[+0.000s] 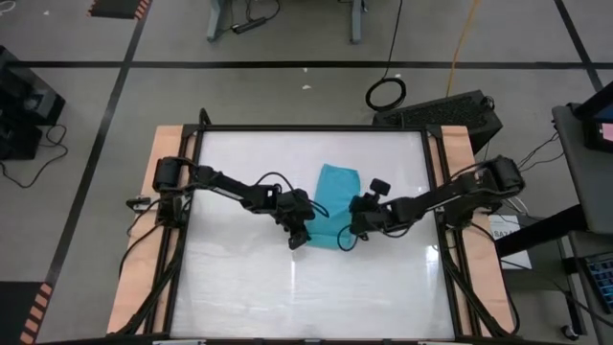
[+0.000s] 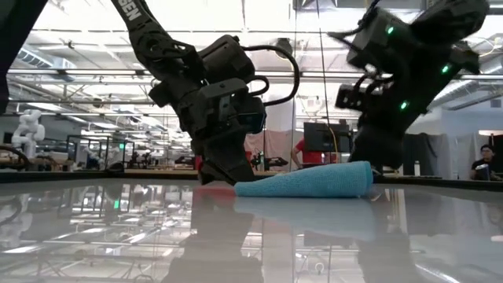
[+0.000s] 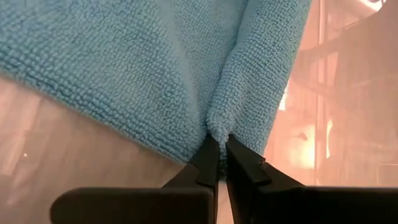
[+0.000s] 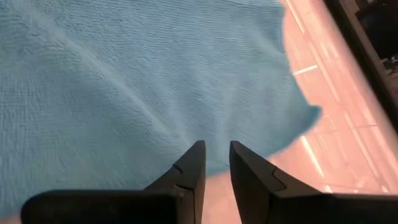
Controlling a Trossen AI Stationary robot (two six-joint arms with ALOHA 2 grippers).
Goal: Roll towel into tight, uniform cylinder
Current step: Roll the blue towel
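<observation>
The turquoise towel [image 1: 335, 196] lies near the middle of the white table [image 1: 287, 297], a narrow strip running from near to far. In the low view the towel [image 2: 306, 185] looks like a low wedge, thicker at its right end. My left gripper [image 1: 301, 233] is at its near left corner, shut on the cloth. My right gripper [image 1: 351, 233] is over the middle of its right edge, fingers close together over the towel's edge. Both point slantwise down. My left gripper [image 3: 217, 146] pinches the towel's near left corner [image 3: 214, 127] between its two fingertips, slanting down from the table's left. A ridge of cloth runs away from the pinch; the rest lies on the table. My right gripper [image 4: 217, 155] has its fingers over the towel's near edge with a narrow gap between them, slanting down from the table's right. Whether any cloth is in the gap, one layer or several, I cannot tell. The cloth beyond the fingers lies spread and slack.
Wooden rails [image 1: 168, 192] and a black frame [image 1: 429, 172] border the table on both sides. White tabletop spreads out on the near side of the towel. A black keyboard [image 1: 450, 110] lies off to the right, beyond the table's near right part. People show in the room behind.
</observation>
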